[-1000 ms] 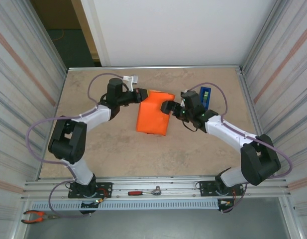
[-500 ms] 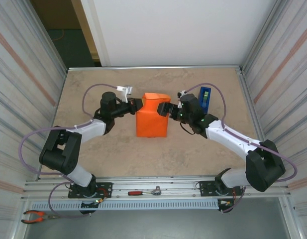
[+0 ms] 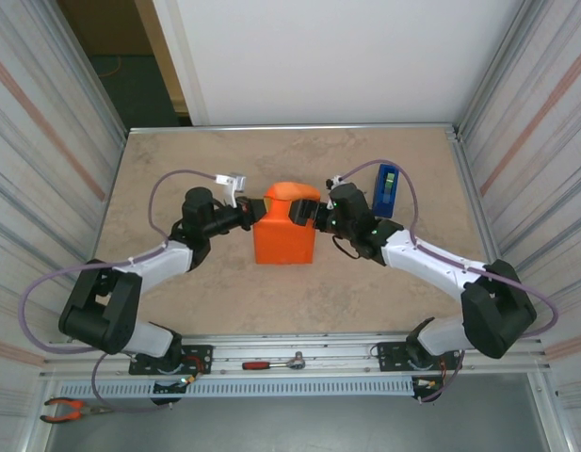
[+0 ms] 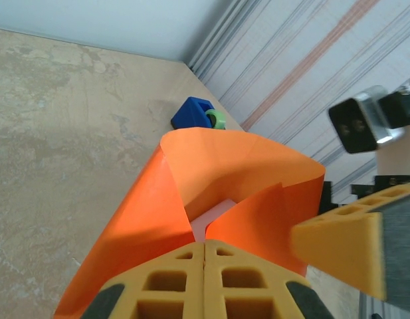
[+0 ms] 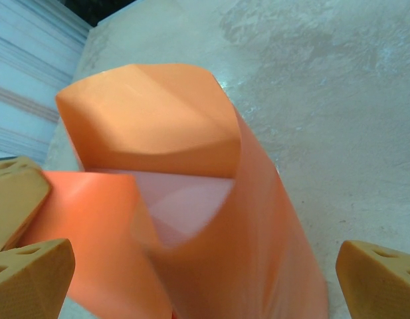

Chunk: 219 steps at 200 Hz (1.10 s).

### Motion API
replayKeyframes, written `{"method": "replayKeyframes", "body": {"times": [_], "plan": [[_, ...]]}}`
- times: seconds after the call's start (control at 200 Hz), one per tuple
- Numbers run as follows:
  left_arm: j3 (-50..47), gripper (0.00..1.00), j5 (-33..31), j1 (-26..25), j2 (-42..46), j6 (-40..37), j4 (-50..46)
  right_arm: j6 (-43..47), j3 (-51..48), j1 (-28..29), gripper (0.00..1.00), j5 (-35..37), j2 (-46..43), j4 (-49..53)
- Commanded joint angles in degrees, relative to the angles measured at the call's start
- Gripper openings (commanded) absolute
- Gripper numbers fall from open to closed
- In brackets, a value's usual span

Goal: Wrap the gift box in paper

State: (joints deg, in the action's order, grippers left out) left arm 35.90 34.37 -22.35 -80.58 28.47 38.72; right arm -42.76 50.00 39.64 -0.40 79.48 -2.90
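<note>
Paper point(image 3: 283, 235) hides gift box point(image 5: 185, 206), perhaps partly.

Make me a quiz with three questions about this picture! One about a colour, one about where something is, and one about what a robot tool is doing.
1. What colour is the paper?
A. Green
B. Orange
C. Purple

2. Where is the blue tape dispenser?
A. On top of the paper
B. On the floor
C. On the table, to the right of the paper

3. How is the right tool?
A. Wide open
B. Shut tight
C. Gripping the dispenser

Answers:
1 B, the folded sheet in the middle is bright orange.
2 C, it stands apart from the paper, on the right side of the table.
3 A, its jaws stand far apart, one on each side of the paper.
</note>
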Motion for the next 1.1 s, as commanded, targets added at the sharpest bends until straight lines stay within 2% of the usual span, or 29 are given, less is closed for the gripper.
{"method": "replayKeyframes", "body": {"times": [0.0,0.105,0.16,0.205,0.301,0.371,0.491,0.646,0.892,1.092], "plan": [[-1.7,0.15,-1.28,-0.5,4.69,-0.54,-0.02,1.0,-1.64,0.98,0.99,2.14,1.74,-2.57],[-3.32,0.57,-4.72,-0.16,10.14,-0.68,-3.03,0.41,-2.96,2.46,0.99,3.59,1.47,-2.93],[-3.91,0.74,-7.39,0.01,13.76,-1.09,-5.66,0.29,-3.32,3.27,0.99,4.45,1.08,-2.43],[-4.62,0.84,-9.91,0.11,16.7,-1.5,-7.71,0.06,-3.52,3.9,0.99,5.1,0.86,-2.14],[-5.12,0.95,-14.63,0.18,22.52,-3.12,-13.78,-0.3,-4.1,5.25,0.99,6.83,0.52,-1.26],[-5.57,0.99,-16.75,0.2,25.64,-4.67,-17.57,-0.91,-4.71,6.14,0.99,7.91,0.49,-0.98],[-5.84,0.99,-18.29,-0.82,27.74,-7.44,-22.49,-1.78,-5.66,7.27,0.99,9.3,0.27,-0.97],[-5.76,0.99,-21.81,-5.46,27.17,-9.25,-23.51,-2.35,-6.22,7.85,0.99,9.92,0.13,-0.54],[-6.49,0.99,-28.66,-12.16,21.45,-10.69,-21.71,-3.09,-6.22,8.22,0.99,10.12,0.51,-0.53],[-5.28,0.95,-35.71,-12.79,14.02,-11.36,-19.84,-2.79,-6.59,8.51,0.99,10.67,-1.29,0.3]]}}
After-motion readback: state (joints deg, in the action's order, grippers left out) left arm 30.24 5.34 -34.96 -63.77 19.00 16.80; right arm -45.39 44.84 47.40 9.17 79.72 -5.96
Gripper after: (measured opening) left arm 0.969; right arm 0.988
